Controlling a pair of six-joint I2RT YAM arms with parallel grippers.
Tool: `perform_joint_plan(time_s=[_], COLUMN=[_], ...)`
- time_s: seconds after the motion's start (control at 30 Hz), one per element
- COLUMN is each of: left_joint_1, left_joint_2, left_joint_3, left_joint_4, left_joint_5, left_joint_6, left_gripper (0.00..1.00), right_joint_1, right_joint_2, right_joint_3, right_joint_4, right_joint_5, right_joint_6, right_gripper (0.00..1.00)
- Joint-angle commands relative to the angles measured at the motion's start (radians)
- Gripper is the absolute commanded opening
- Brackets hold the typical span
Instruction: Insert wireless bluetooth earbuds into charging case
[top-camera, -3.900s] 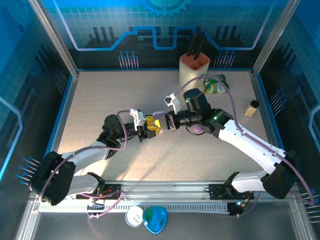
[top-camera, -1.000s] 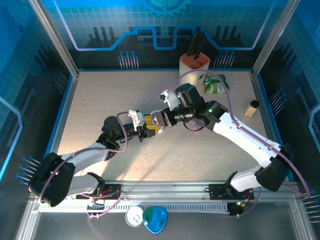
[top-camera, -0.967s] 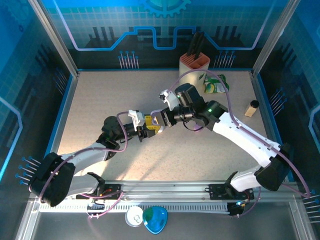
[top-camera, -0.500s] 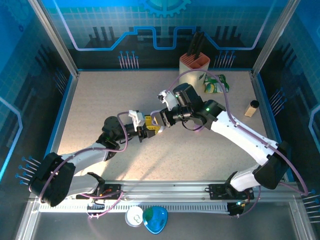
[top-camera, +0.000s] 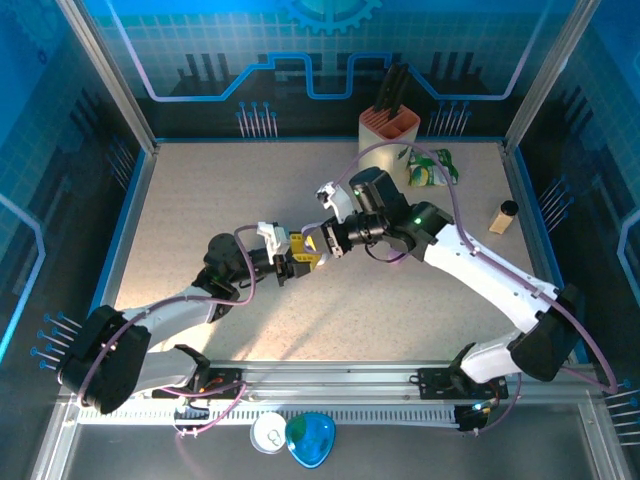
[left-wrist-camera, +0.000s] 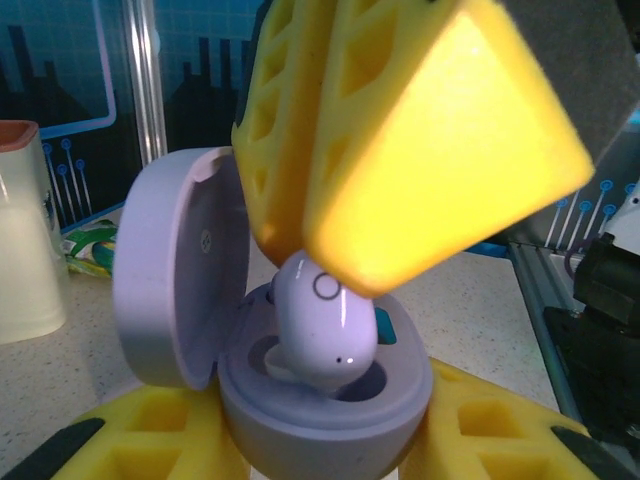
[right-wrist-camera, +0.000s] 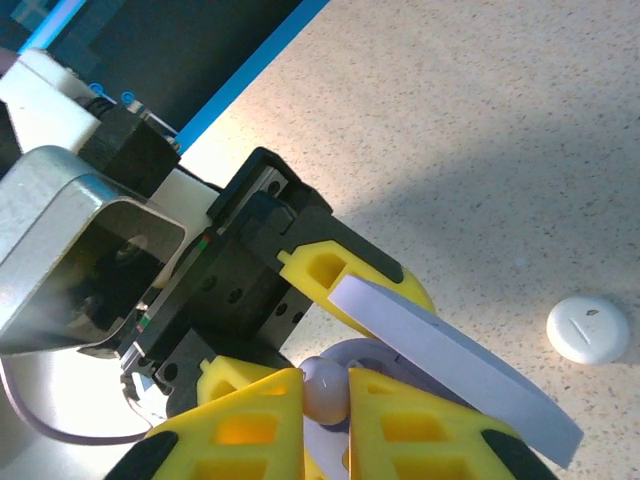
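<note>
The left gripper (left-wrist-camera: 322, 455) pinches the rounded base of an open lilac pebble-shaped plastic charging case (left-wrist-camera: 165, 290) between its yellow foam fingers (left-wrist-camera: 130, 440). The case's lid is swung up on one side. Directly above the case's open base, the right gripper (right-wrist-camera: 322, 382) is pressed together on a small glossy lilac plastic earbud (left-wrist-camera: 320, 320), and the earbud's lower end dips into the base. A flat white round disc (right-wrist-camera: 588, 328) lies on the speckled beige tabletop (right-wrist-camera: 520, 150) near the case. A cream-white knife block (top-camera: 388, 135) with an orange-pink top stands well beyond the case.
</note>
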Motion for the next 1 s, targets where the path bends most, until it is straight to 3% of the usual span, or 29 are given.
perform_joint_plan(time_s=[0.0, 0.5, 0.97], left_joint_1=[0.002, 0.010, 0.015], left_joint_2=[-0.033, -0.035, -0.050], left_joint_3=[-0.011, -0.008, -0.014], left_joint_4=[0.046, 0.045, 0.050], left_joint_5=[0.059, 0.069, 0.075], left_joint_6=[0.030, 0.035, 0.029], left_gripper=[0.27, 0.27, 0.27], right_joint_1=[-0.017, -0.038, -0.042], right_joint_2=[-0.034, -0.028, -0.003], right_joint_3=[-0.014, -0.029, -0.012], right_joint_4=[0.009, 0.017, -0.039], right_joint_5=[-0.079, -0.170, -0.133], right_joint_6=[-0.017, 0.003, -0.017], right_gripper=[0.17, 0.17, 0.17])
